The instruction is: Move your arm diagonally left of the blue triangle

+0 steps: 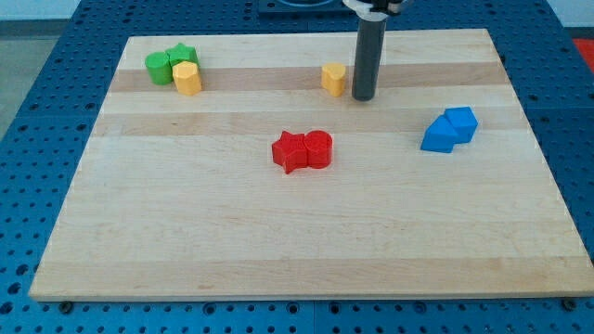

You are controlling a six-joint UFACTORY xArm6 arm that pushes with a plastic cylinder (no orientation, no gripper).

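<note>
The blue triangle-like block [437, 136] sits at the view's right, touching a blue cube [460, 122] just up and right of it. My tip [362, 97] stands near the view's top centre, up and to the left of the blue pair, well apart from them. A yellow block [334, 79] lies just left of my tip, almost touching it.
A red star [290, 151] and a red cylinder [318, 148] touch at the board's centre. A green cylinder [159, 67], a green star [183, 55] and a yellow block [187, 79] cluster at the top left. The wooden board [297, 241] ends on all sides at a blue table.
</note>
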